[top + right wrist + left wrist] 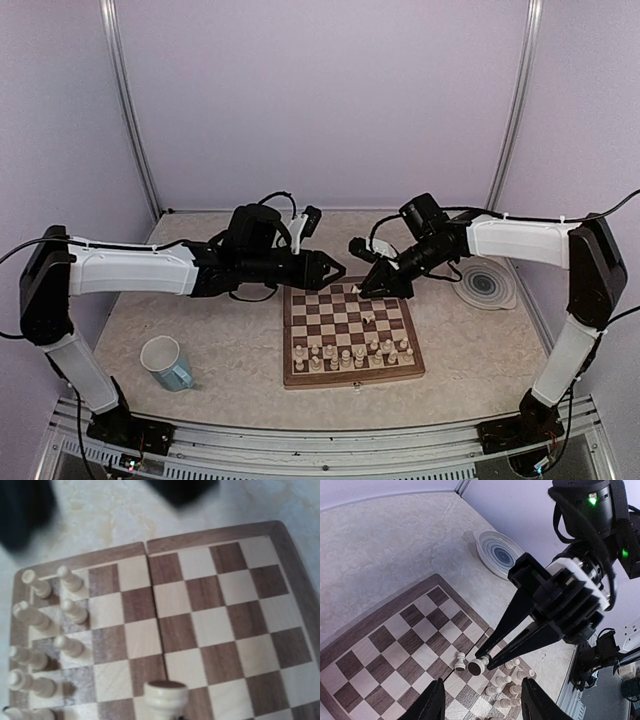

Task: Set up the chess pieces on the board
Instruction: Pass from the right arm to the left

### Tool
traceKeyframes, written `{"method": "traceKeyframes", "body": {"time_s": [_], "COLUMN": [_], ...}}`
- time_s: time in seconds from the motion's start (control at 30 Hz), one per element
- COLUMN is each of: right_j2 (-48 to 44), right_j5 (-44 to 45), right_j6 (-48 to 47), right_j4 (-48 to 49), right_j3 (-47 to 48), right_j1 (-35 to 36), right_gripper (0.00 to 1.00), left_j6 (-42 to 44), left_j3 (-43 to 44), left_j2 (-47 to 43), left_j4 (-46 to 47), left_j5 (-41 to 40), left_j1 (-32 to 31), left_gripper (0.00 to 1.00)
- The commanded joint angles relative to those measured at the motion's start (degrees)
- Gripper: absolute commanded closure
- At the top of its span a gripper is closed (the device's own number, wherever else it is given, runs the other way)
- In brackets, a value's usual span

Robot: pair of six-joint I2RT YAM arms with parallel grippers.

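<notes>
Most of the job looks done. The little cream chess pieces (355,355) stand in two rows along the near edge of the board (330,310), close to the robot. The rows look almost full, but the pieces are too small to count for sure. One more cream piece (460,661) lies on its side alone near the middle of the board, away from the rows, so I think it needs to go to its own square. The right end effector (370,288) hangs over the far half of the board, and its two fingers are pinched tight on one cream piece (476,667), up in the air above the squares. This piece is not set down yet. The left end effector (335,270) hovers by the far edge of the board with its fingers spread apart and nothing between them. I see no dark pieces anywhere. A cup (167,362) sits on the worktop (220,330) to the left, and a round ringed plate (485,283) sits to the right of the board. So only a piece or two seem left to place.
</notes>
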Motion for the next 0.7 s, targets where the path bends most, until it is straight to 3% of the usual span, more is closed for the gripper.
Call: {"method": "traceKeyframes", "body": {"time_s": [0.0, 0.37, 0.67], "right_j2": [-2.15, -2.99, -3.44], "right_j5": [-3.14, -5.16, -5.01], "right_j6": [-0.14, -0.34, -0.74], "right_j4": [-2.97, -3.68, -3.7], "right_j3": [1.9, 2.2, 1.44], "right_j1": [-0.29, -0.04, 0.23], "right_gripper": [0.88, 0.87, 0.87], "left_j6": [-2.94, -6.8, -8.02], "left_j3": [1.54, 3.37, 3.91], "left_j2": [3.42, 9.84, 12.0], "left_j4": [3.91, 8.34, 10.82], "left_j5": [5.99, 14.32, 18.13], "left_j1": [-0.08, -0.05, -0.07], "left_gripper": [0.48, 0.58, 0.83]}}
